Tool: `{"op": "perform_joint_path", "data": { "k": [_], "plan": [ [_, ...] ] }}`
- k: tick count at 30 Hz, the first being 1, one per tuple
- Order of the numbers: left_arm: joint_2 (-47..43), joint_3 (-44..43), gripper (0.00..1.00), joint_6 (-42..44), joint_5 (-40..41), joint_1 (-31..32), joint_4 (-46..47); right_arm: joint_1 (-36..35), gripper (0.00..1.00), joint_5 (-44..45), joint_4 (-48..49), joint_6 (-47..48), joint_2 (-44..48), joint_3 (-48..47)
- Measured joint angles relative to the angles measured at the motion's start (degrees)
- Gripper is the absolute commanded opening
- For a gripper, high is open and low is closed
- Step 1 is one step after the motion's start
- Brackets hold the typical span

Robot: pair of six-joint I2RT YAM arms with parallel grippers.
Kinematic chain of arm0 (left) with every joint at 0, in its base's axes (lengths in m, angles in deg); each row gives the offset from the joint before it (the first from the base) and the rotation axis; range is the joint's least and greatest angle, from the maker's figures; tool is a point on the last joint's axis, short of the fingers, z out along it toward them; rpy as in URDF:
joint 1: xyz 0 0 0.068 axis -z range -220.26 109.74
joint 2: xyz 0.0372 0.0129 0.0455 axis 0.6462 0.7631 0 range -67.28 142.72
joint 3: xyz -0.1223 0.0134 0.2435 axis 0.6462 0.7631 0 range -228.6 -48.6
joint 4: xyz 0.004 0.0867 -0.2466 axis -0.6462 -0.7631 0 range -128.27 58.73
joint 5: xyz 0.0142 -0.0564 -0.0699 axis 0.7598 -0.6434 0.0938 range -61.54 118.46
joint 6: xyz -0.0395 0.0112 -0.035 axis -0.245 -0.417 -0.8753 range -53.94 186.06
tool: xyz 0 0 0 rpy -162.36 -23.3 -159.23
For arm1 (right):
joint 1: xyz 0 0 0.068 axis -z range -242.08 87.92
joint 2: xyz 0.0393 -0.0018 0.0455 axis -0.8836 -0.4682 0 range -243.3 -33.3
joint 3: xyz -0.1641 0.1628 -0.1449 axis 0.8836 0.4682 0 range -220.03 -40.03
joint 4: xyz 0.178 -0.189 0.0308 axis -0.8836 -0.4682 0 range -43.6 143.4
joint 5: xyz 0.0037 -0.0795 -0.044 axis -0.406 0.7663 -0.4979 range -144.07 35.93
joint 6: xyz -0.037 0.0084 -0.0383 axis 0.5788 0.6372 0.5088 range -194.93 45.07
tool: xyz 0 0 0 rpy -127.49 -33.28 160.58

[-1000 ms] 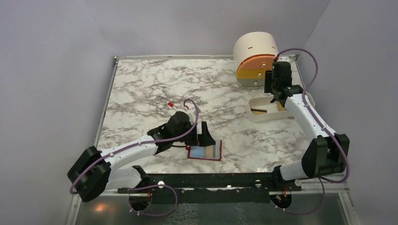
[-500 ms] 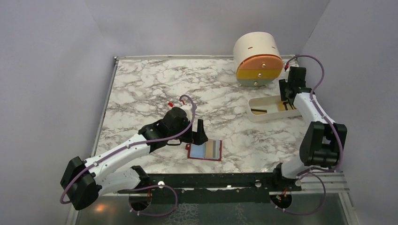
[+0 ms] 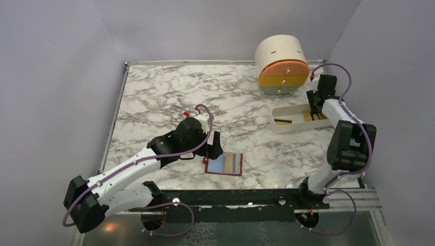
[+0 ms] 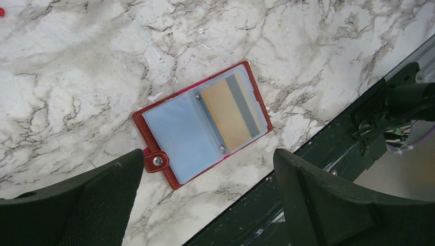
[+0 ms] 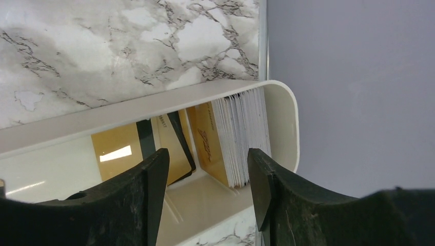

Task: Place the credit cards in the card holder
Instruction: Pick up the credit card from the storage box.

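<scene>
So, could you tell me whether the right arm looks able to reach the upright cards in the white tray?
Probably yes: the right pincer hangs open above the tray, and nothing covers the upright cards.

One card holder (image 4: 156, 161); one credit card (image 4: 179, 136) in it; one tray (image 3: 295, 128); one drawer unit (image 3: 279, 51).

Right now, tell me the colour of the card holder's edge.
Red, all around the card holder; clearest in the left wrist view.
</scene>
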Motion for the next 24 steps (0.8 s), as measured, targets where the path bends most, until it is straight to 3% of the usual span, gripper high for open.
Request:
{"op": "perform_joint_path", "data": {
  "k": [11,24],
  "plan": [
    [-1.0,0.1,0.99,2.8,3.5,0.0,-1.8,0.5,0.49,2.5,2.5,3.3,-8.5,-0.9],
    [-1.0,0.1,0.99,4.4,4.6,0.0,-1.8,0.6,0.37,7.9,9.2,6.7,-9.5,0.1]
  ]
}}
